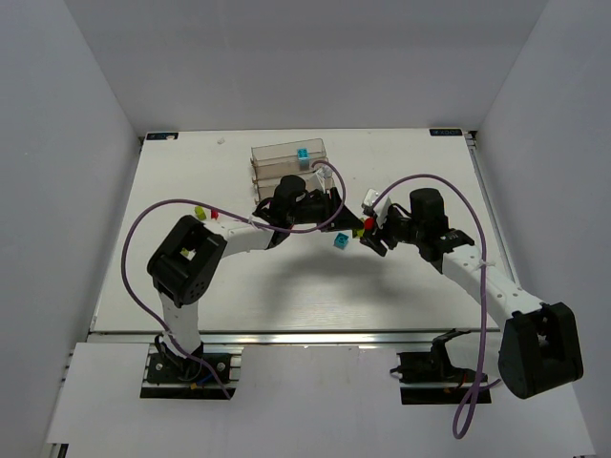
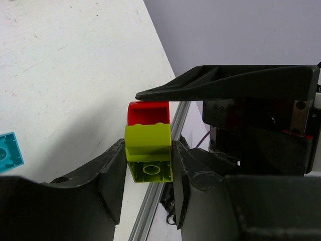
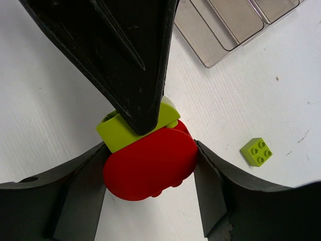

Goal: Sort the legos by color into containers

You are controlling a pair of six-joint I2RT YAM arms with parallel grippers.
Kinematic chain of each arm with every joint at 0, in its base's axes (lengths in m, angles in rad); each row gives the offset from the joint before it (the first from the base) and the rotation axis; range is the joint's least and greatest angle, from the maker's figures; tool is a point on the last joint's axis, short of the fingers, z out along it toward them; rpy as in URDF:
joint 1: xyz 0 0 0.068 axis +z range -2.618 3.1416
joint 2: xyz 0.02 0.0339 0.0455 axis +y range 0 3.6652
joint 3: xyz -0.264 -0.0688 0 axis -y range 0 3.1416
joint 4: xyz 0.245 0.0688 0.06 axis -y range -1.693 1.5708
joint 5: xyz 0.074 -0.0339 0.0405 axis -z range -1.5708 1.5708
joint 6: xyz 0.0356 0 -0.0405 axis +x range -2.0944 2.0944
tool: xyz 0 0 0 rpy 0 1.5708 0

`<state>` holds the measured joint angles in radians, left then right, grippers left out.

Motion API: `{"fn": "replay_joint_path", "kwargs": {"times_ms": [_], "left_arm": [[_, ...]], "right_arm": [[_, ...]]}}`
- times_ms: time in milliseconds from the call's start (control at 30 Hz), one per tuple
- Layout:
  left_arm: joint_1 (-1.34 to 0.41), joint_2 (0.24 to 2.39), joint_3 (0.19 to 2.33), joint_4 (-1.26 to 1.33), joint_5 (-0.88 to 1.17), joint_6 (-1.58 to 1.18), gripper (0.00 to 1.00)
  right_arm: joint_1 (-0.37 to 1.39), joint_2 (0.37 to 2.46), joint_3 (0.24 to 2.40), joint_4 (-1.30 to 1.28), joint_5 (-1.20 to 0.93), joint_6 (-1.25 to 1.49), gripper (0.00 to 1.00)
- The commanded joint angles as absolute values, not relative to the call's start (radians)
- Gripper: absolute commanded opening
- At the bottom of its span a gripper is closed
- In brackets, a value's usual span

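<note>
Two claws meet over the middle of the tabletop [image 1: 420, 172] on one stuck-together pair of bricks. The left claw [image 2: 148, 159] has its fingers pressed against both sides of the yellow-green brick [image 2: 148, 143], pinching it as far as I can see. The right claw [image 3: 150, 173] is clamped across the red brick [image 3: 150, 158], which is joined face to face with the green one. The seam between the two colours lies crosswise to the line from one claw to the other. I'd judge the coming move is a pull apart, with the left claw drawing back to the left and the right claw to the right. The pair hangs clear of the surface. Just near and left of the claws lies a loose cyan brick [image 1: 339, 241], and a spare green brick [image 3: 256, 151] sits flat, studs up, close to the pair. The containers [image 1: 277, 164] stand far and left of the claws, their long sides running left to right, right beside the left arm's wrist. That makes the left arm the nearer one for a drop. One bin holds a cyan piece [image 1: 303, 155]. Well off to the left, by the left arm's elbow, two more small bricks [image 1: 206, 213] wait, one green and one red.
</note>
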<state>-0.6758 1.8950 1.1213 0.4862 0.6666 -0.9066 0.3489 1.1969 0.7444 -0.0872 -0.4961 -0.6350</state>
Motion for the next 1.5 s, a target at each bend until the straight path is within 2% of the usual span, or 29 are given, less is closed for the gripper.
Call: {"fn": "replay_joint_path", "kwargs": {"times_ms": [0,333,900,1000,1067,1133,1233,1467], "left_arm": [[-0.692,1.896,1.149,0.483,0.744,-0.896,0.0],[-0.649,1.885,1.247,0.241,0.781,-0.758,0.0],[-0.563,1.901,1.353,0.041,0.888,-0.635,0.0],[-0.542,1.87,1.394,-0.11,0.8,-0.52,0.0],[-0.529,1.844,1.463,-0.272,0.571,-0.383,0.0],[-0.518,1.83,1.482,-0.316,0.362,-0.324,0.0],[-0.479,1.853,1.538,-0.371,0.186,-0.2,0.0],[-0.426,2.011,1.782,-0.448,0.146,-0.017,0.0]], "right_arm": [[0.345,1.2,0.787,-0.012,-0.447,-0.617,0.0],[0.324,1.206,0.761,0.018,-0.351,-0.67,0.0],[0.293,1.198,0.749,0.002,-0.37,-0.732,0.0],[0.288,1.193,0.749,0.002,-0.376,-0.724,0.0],[0.282,1.183,0.744,0.002,-0.383,-0.715,0.0],[0.281,1.171,0.739,0.006,-0.394,-0.707,0.0],[0.278,1.166,0.744,0.005,-0.416,-0.695,0.0],[0.275,1.14,0.73,0.002,-0.451,-0.683,0.0]]}}
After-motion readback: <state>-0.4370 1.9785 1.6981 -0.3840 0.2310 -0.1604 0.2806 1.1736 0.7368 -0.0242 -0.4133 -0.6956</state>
